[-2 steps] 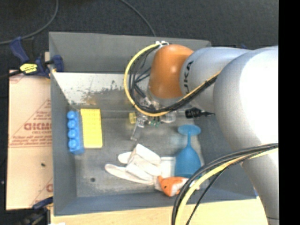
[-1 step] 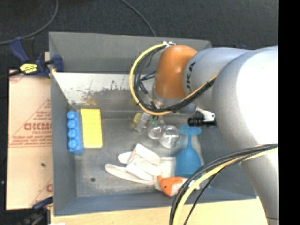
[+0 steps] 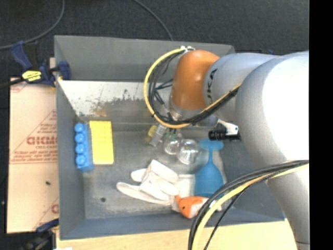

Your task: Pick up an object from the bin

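Step in hand, as we judge it: approach. The arm reaches into the bin from the right, and its orange cover hangs over the bin's middle, toward the back wall. The claw sits under that cover and is mostly hidden. We cannot tell whether it is released or clenched, and we see nothing held in it.

Nearest things: a pair of clear round pieces on the bin floor, just below and right of the claw. A small yellowish bit lies just left of it. We take the clear pieces as the likely target, but that is only a guess.

Look of the target: see-through, rounded and shiny, two pieces side by side and touching. We cannot tell whether they are cups or lids. A blue spray bottle lies just to their right, and a white glove lies near in front.

Next move, in our judgement: centre over one clear piece, come down and close. The smooth curved surface may slip, and the bottle crowds the right side.

Well apart at the left: a yellow block touching a blue bumpy piece.
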`<action>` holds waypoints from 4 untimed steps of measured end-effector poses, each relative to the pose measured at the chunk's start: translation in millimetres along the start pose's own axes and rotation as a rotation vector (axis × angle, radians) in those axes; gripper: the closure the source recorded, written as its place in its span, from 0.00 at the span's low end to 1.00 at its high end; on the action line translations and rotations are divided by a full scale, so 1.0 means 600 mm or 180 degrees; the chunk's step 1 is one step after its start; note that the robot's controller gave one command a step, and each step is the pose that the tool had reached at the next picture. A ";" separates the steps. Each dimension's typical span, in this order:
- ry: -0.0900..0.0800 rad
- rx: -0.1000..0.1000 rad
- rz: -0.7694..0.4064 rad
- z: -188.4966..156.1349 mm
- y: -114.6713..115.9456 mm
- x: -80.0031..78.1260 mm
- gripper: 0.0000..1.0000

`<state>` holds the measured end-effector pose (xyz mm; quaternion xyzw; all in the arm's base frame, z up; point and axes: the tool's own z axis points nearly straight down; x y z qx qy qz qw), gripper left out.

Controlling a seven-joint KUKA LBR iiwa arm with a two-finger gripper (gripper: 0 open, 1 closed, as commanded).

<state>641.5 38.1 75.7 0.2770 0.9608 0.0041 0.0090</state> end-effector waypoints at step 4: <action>0.0029 0.0022 -0.0003 -0.066 -0.003 0.003 1.00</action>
